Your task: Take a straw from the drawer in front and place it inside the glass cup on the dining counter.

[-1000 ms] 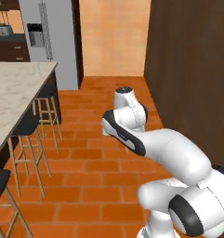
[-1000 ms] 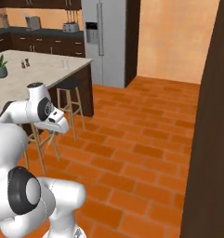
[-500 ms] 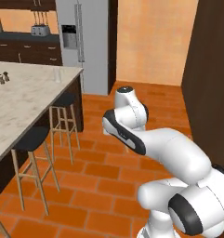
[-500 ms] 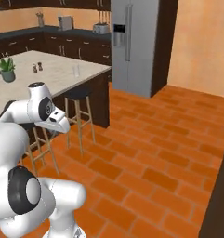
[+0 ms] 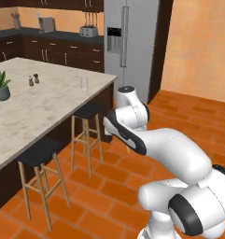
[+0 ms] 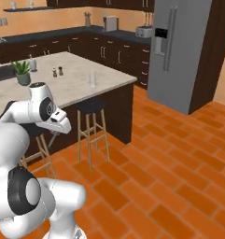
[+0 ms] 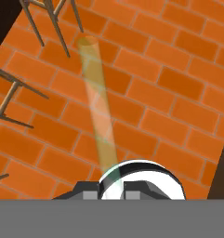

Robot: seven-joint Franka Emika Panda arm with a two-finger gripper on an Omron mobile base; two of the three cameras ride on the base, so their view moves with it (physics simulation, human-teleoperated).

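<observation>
marble counter holds the glass cup, two shakers and a plant; stools stand alongside; the gripper is clenched on the straw over brick floor.

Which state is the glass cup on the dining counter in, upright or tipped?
Upright: the glass cup stands near the dining counter edge. Its contents cannot be told.

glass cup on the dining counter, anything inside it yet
The glass cup on the dining counter looks empty. The straw is clamped between the fingers above the brick floor; its lower end is visible.
</observation>
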